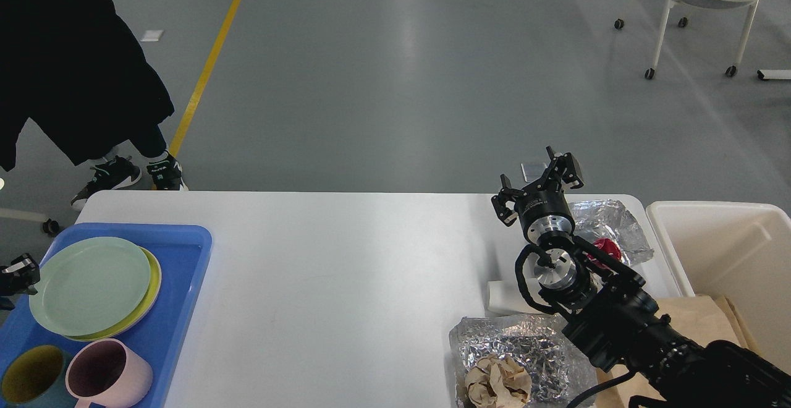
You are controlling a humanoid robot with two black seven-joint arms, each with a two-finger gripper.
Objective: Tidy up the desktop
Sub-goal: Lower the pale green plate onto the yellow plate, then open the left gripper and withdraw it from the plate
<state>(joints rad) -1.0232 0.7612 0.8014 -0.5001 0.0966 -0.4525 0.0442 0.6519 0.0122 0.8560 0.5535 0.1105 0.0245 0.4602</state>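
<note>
The white desktop (pixel 346 272) carries litter at its right end. There a crumpled foil sheet (pixel 612 219) holds a red scrap (pixel 609 248), and a second foil sheet (pixel 525 343) holds a ball of brown paper (pixel 497 382). A white block (pixel 502 297) lies between them. My right gripper (pixel 537 184) hovers open and empty over the far right edge, just left of the first foil. My left gripper (pixel 17 274) shows small at the left border, just beside the rim of the green plate (pixel 89 284). Its fingers cannot be told apart.
A blue tray (pixel 193 238) at the left holds the green plate stacked on a yellow plate (pixel 152 277), a pink cup (pixel 108 374) and a teal cup (pixel 31 384). A cream bin (pixel 729 247) stands right of the table, brown paper (pixel 698 315) beside it. A person (pixel 68 62) stands far left.
</note>
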